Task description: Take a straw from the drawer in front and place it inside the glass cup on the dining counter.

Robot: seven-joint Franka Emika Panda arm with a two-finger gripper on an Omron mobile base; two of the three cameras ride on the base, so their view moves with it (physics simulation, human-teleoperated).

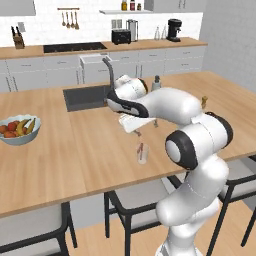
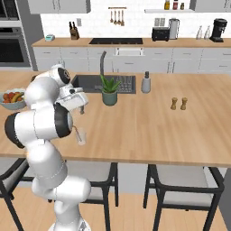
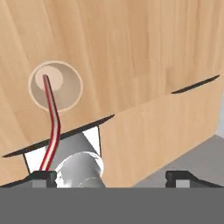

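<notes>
Jaws [image 3: 111,175] spread wide, the 2 dark tips far apart at the bottom of the hand view, nothing gripped between them. Positioned above the glass cup [image 3: 55,85], looking almost straight down into its round mouth. In the left base view, jaws [image 1: 138,131] hang just over the cup [image 1: 143,154], apart from it.

Straw [image 3: 52,118] seen with its lower end resting on the cup's bottom and its shaft rising out over the rim toward the left fingertip [image 3: 43,176]. Upper end close beside that tip; contact between them cannot be told. In the left base view, straw [image 1: 141,149] stands tilted inside the cup. In the right base view, cup [image 2: 81,136] with a thin stick leaning in it, close to the near edge of the tabletop [image 2: 158,126].

Cup upright on the dining counter, near its front edge, above a black stool [image 1: 135,200]. Fruit bowl [image 1: 19,130], plant pot [image 2: 109,97] and inset sink [image 1: 85,97] well apart from it.

Judgement on progress: placement appears done, straw lodged in the cup and released. Remaining, at most: lift the hand clear without brushing the straw's upper end, since a nudge there could tip the light cup or flick the straw out. Drawer under the back counter open in both base views.
</notes>
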